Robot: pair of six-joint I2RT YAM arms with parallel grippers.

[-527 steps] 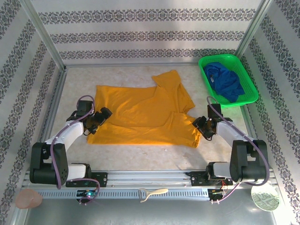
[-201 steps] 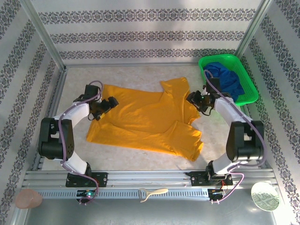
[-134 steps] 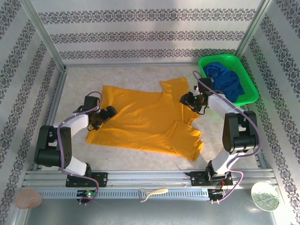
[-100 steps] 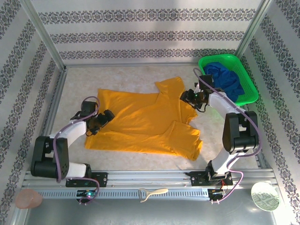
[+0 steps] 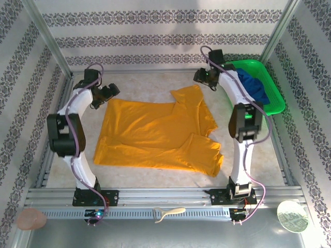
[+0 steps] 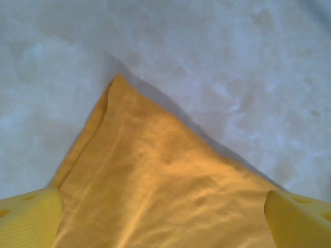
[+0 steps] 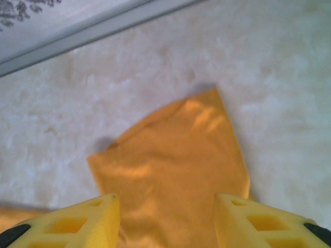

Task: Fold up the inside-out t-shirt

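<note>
The inside-out t-shirt [image 5: 155, 132], plain orange-yellow, lies spread flat on the table with one sleeve [image 5: 187, 94] pointing to the back. My left gripper [image 5: 109, 93] hovers open at the shirt's far left corner [image 6: 118, 82]; its yellow fingers [image 6: 28, 217] stand wide apart over the fabric [image 6: 165, 181]. My right gripper [image 5: 201, 78] is open at the back, just past the sleeve tip. In the right wrist view the sleeve [image 7: 176, 150] lies below and between the fingers [image 7: 77, 219], touching neither.
A green basket [image 5: 258, 114] with a dark blue garment [image 5: 256, 90] stands at the back right, close to my right arm. The metal frame edge [image 7: 103, 31] runs just beyond the sleeve. Bare table surrounds the shirt.
Both arms have stretched toward the back. The left gripper went from the shirt's left side to its far left corner. The right gripper moved up past the sleeve tip and closed a little.
</note>
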